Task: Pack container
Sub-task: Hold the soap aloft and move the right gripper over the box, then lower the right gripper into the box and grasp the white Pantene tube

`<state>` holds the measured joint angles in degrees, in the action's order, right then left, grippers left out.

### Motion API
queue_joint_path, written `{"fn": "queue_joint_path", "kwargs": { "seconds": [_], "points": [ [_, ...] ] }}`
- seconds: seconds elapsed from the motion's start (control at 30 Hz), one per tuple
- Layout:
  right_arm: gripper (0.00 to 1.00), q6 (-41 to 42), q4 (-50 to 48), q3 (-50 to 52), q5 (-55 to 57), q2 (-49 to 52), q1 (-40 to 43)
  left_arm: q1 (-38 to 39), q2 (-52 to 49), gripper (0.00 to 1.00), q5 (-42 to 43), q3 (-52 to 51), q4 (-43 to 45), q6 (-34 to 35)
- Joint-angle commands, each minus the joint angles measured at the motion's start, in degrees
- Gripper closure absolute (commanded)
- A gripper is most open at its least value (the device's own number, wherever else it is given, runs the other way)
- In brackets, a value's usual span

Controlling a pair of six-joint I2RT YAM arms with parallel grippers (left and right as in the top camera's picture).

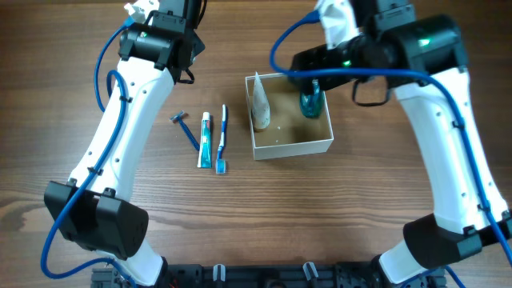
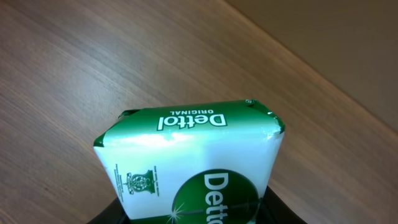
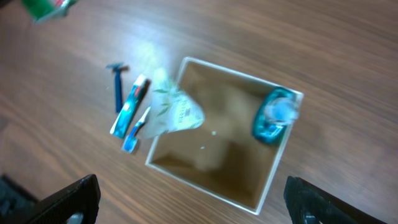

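Container (image 1: 293,149): small square box, thin white walls, tan cardboard floor; open top up, upright, right of centre.

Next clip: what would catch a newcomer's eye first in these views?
A green-and-white Dettol soap bar fills the left wrist view, clamped in the left gripper over the wooden table. Mid-table, the container already holds a teal bottle and a white tube, with the open right gripper above it. A razor, toothpaste and toothbrush lie in a row on the table to its left.
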<state>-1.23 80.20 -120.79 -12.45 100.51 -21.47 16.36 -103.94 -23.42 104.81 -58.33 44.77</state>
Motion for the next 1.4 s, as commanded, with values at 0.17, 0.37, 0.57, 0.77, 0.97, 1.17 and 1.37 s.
{"fn": "queue_joint_path", "kwargs": {
  "seconds": [0.17,0.37,0.57,0.77,0.97,1.17,1.37],
  "points": [
    [0.04,-2.29,1.07,-0.31,0.96,5.77,-8.28,-0.52,-0.07,0.8,-2.6,1.27,1.09,-0.87],
    [0.05,-3.48,3.23,-0.31,5.75,12.17,-11.1,-0.52,-0.04,0.8,-2.56,1.27,1.05,-0.87],
    [0.13,-4.98,1.7,-0.31,5.92,16.0,-11.32,-0.52,-0.04,0.8,-2.51,1.27,1.05,-0.87],
    [0.13,-5.29,-0.72,-0.31,7.1,17.99,-11.32,-0.52,-0.04,0.8,-2.54,1.27,1.05,-0.87],
    [0.23,-5.88,-3.72,-0.31,7.08,18.14,-11.32,-0.52,-0.04,0.8,-2.54,1.27,1.05,-0.87],
    [0.5,-5.49,-3.5,-0.31,7.1,18.14,-11.32,-0.52,-0.04,0.8,-2.56,1.27,1.07,-0.87],
    [0.7,-4.74,-3.69,-0.31,7.1,18.14,-11.32,-0.52,-0.04,0.8,-2.58,1.27,1.07,-0.87]
  ]
}}
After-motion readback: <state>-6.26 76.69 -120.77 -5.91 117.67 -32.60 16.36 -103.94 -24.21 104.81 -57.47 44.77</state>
